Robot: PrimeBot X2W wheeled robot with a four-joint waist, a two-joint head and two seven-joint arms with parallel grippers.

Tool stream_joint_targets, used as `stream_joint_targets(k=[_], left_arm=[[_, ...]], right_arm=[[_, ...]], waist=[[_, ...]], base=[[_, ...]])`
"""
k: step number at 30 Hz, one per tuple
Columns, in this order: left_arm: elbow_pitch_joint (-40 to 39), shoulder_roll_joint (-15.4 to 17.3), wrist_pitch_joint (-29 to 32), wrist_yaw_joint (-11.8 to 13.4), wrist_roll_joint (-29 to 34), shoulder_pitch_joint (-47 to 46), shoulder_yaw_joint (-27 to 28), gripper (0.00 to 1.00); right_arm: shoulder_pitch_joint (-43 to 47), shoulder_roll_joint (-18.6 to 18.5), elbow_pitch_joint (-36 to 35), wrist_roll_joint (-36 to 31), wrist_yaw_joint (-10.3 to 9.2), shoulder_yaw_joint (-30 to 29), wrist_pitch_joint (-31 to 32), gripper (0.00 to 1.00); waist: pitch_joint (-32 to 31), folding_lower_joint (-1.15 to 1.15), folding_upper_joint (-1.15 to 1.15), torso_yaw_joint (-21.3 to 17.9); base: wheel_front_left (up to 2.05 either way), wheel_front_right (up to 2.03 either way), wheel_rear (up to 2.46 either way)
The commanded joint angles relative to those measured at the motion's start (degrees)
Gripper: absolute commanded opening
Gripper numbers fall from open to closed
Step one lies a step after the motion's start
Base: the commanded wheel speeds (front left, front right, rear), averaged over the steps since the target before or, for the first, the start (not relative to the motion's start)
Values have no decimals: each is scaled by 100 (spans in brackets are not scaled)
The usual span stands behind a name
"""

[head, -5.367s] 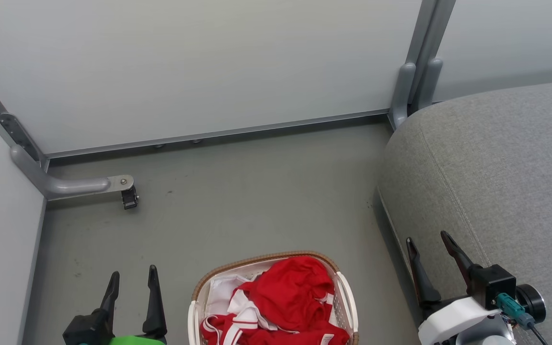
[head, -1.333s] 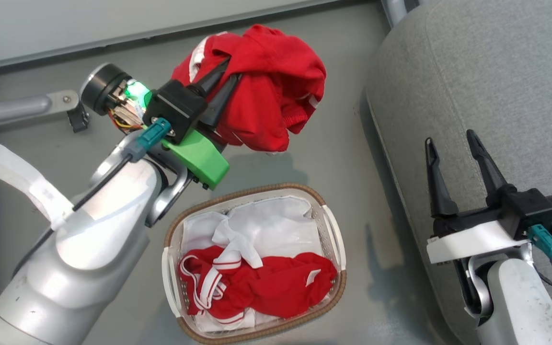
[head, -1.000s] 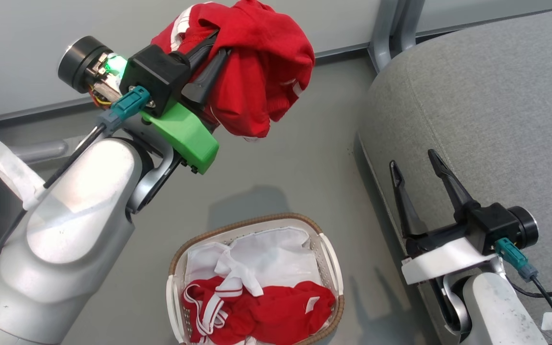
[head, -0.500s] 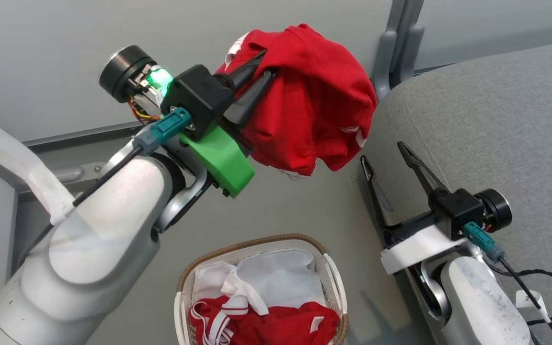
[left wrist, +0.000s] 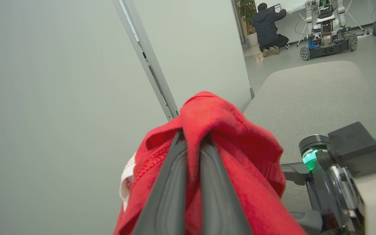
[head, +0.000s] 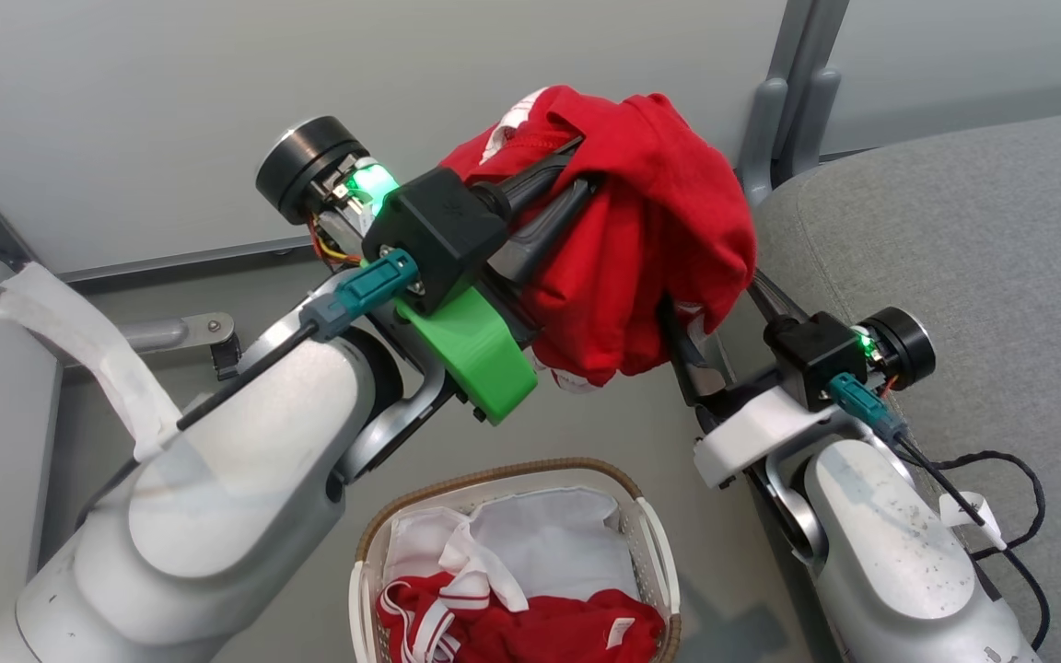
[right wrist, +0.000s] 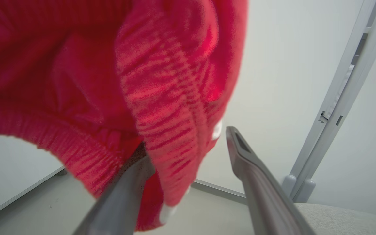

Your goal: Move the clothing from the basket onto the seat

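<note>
The left arm reaches up and to the right, its left gripper [head: 583, 166] [left wrist: 194, 140] clamped on a bunched red garment [head: 669, 212] [right wrist: 77, 65] held aloft just beside the seat [head: 954, 230] (over floor [head: 586, 433], not cushion). The right gripper [head: 710, 290] [right wrist: 188, 143], fingers spread, points up under the hanging hem. Other red clothing [head: 530, 635] lies in the basket [head: 650, 525].

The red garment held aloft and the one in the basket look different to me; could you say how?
The held garment hangs bunched in the air, clamped by the left end effector; the basket garment lies crumpled in the basket. The held garment shows mostly plain red; the basket garment shows striped white trim. Both are red.
</note>
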Motion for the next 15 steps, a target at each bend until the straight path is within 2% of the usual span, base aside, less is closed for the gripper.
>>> stream_joint_targets(k=[1,2,4,8,15], left_arm=[[-13,-12,-25,9,-35,129,-11,0],[1,6,-39,8,-53,152,-17,0],[52,40,-74,48,-64,229,-9,0],[176,113,-292,97,-104,446,15,0],[598,-2,-1008,316,-273,1151,111,0]], right_arm=[[-81,-21,62,32,-6,72,-2,72],[-120,-21,99,38,-6,126,-3,36],[-177,-25,158,57,-6,175,-2,0],[-206,-22,198,91,-6,182,-2,0],[46,-21,194,206,-6,-49,-2,0]], waist=[[-4,0,0,11],[-9,0,0,19],[-15,0,0,28],[-22,0,0,35],[-104,0,0,39]], base=[[0,0,0],[0,0,0],[0,0,0],[0,0,0],[0,0,0]])
